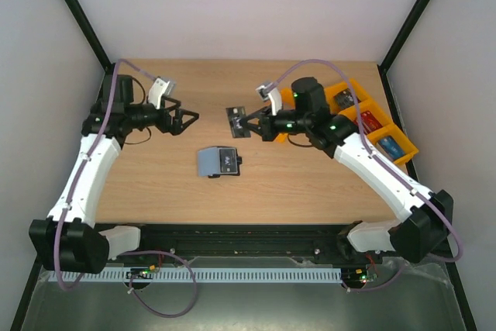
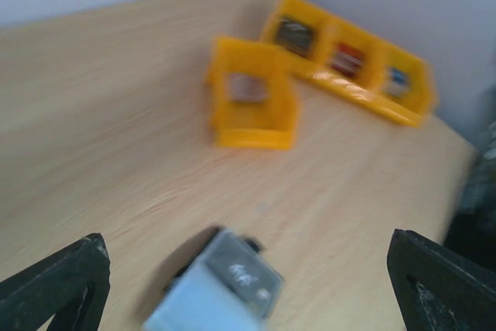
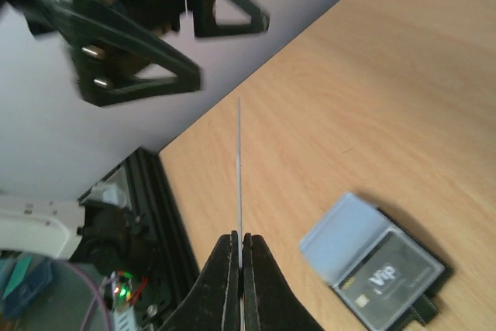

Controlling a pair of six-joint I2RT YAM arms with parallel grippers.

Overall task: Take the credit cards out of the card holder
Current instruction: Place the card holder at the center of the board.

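- Card holder (image 1: 219,161) lies flat and opened out on the counter (image 1: 310,184), mid-scene between the two arms and nearer than both sets of fingers. Its pale blue-grey pocket leaf is turned up. Nothing touches it.
- Right wrist view shows a printed card under the clear pocket, so by my reading at least one is not yet out.
- Right fingers (image 3: 241,242) are pressed together on a credit card (image 1: 235,122), pinched by one long edge and raised off the counter just far of the holder. An edge grip probably suits a thin card, leaving most of it free for setting down.
- Left fingers (image 1: 186,118) are spread wide and hold nothing, hanging to the left of the held card and pointing toward it.
- Orange trays (image 1: 372,118) sit in a row at the far right, with red and blue items inside. A single orange tray (image 2: 252,102) stands apart, closer to centre. These are likely where the cards go.
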